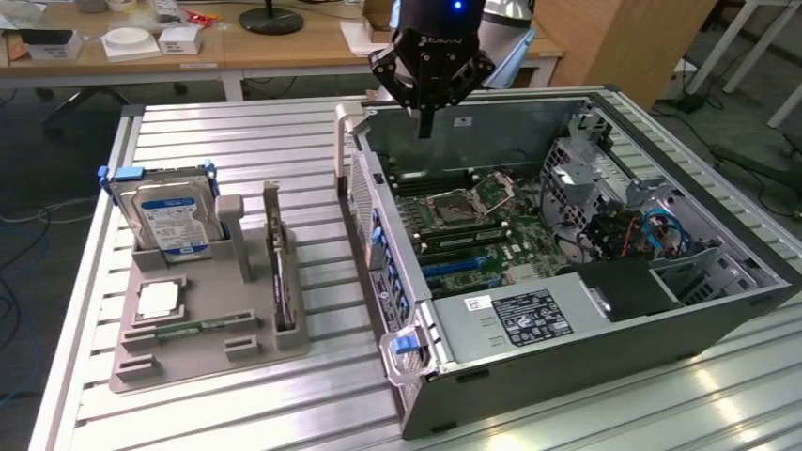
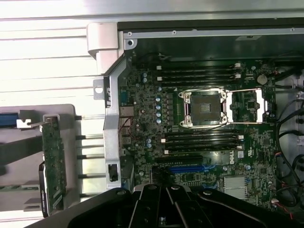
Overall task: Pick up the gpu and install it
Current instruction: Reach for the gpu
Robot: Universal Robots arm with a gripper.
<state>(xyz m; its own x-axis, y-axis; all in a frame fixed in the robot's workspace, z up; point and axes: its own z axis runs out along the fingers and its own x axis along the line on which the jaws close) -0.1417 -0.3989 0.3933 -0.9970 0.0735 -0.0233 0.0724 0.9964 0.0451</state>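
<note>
The end effector point(image 1: 425, 127) hung with its black fingers closed on nothing, above the far edge of the open dark-grey metal computer case point(image 1: 589, 366) and over its green motherboard point(image 1: 483, 246). We saw the gpu point(image 1: 278, 272) — a thin, flat dark card — standing on edge in a slot of the grey plastic holder point(image 1: 188, 362) on the slatted aluminium table point(image 1: 225, 141), near the boxy blue-labelled hard drive point(image 1: 176, 221) and well apart from the end effector.

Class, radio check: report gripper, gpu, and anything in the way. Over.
Gripper shut, empty, above the open computer case. Gpu upright in grey holder, untouched. Hard drive stands beside it, apart; nothing over the gpu.
</note>
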